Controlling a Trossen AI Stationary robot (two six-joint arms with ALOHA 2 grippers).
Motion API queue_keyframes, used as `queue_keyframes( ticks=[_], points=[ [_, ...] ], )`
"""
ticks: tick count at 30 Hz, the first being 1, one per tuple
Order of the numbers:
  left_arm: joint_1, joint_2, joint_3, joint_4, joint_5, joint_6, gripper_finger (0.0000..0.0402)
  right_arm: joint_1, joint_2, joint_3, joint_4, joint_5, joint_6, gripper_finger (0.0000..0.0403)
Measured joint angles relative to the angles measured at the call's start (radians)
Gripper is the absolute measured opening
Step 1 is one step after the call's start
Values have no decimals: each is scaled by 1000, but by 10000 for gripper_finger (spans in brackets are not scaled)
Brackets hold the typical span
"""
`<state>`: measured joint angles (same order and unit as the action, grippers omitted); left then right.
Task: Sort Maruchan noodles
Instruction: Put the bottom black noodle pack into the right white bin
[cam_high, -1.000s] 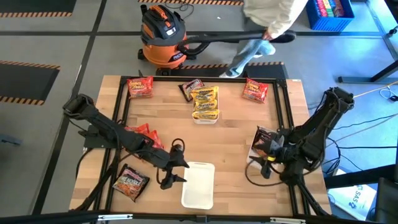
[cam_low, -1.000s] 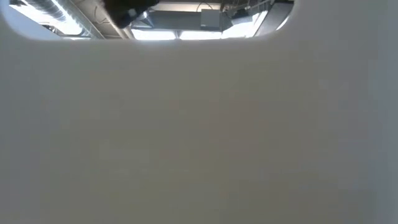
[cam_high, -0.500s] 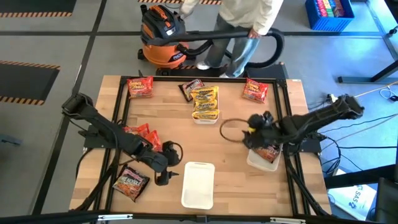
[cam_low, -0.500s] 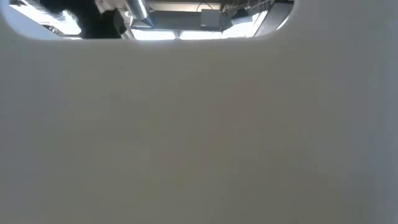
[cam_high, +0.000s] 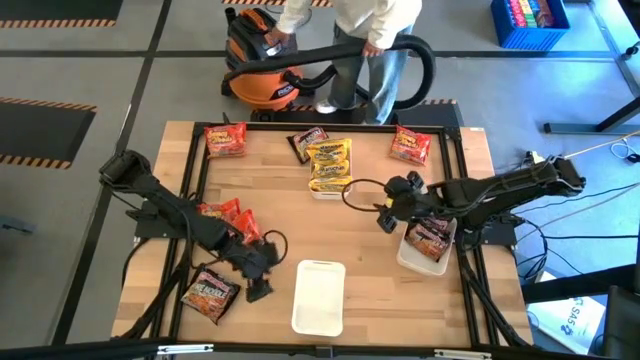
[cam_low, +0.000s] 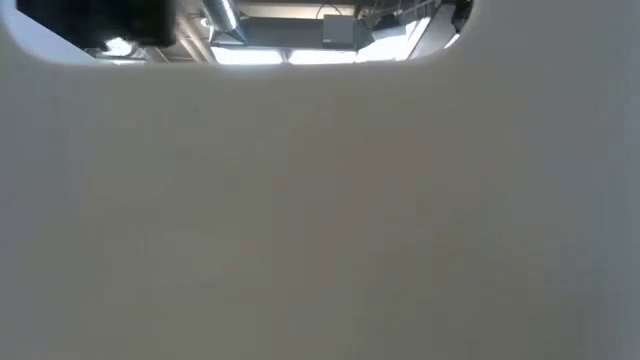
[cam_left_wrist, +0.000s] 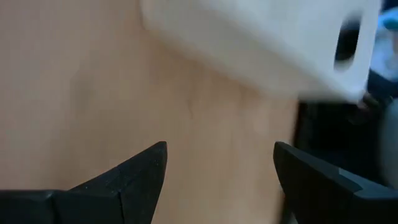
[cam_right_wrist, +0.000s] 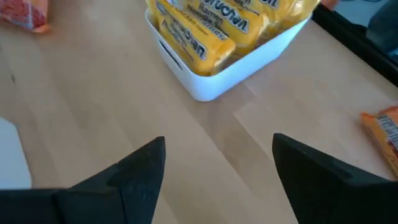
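Yellow Maruchan noodles (cam_high: 330, 163) (cam_right_wrist: 211, 28) fill a white tray at the far middle, and a dark packet (cam_high: 307, 142) lies beside it. Red packets lie at the far left (cam_high: 225, 140), the far right (cam_high: 410, 146) and the left (cam_high: 228, 215). A dark brown packet (cam_high: 210, 293) lies flat near the front left. Another packet (cam_high: 430, 238) rests in the right white tray (cam_high: 408, 258). My left gripper (cam_high: 258, 290) (cam_left_wrist: 221, 162) hovers open between the dark brown packet and the empty tray (cam_high: 320, 297). My right gripper (cam_high: 383, 218) (cam_right_wrist: 219, 155) hangs open over bare wood near the yellow tray.
The empty tray's white wall (cam_low: 320, 200) blocks nearly all of the low view. Beyond the far edge a person (cam_high: 360, 30) handles an orange shop vacuum (cam_high: 262, 60) and its hose. A black frame (cam_high: 195, 170) runs along the table's sides. Bare wood lies in the middle.
My right gripper has swung from the right tray toward the table's middle, leaving a packet in that tray. My left gripper has sunk, rolled and shifted a little toward the dark brown packet at the front left.
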<state>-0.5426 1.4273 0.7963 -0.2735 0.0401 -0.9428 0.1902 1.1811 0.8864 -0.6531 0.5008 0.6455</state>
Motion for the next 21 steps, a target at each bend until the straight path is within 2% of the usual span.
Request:
queue_keyframes(
  ticks=[4,8,15,19,21],
  points=[
    [-82,-2,0,-100,181,-275,288,0,50,0,46,-14,-10,276],
    [-198,-3,0,-130,276,-548,288,0,114,0,93,-24,-40,276],
    [-375,-3,0,-239,294,-852,288,0,197,0,138,-54,-77,276],
    [-431,2,0,-370,289,-906,288,0,216,0,139,-58,-77,276],
    [-437,4,-1,-414,253,-891,288,0,218,0,136,-63,-77,276]
  ],
)
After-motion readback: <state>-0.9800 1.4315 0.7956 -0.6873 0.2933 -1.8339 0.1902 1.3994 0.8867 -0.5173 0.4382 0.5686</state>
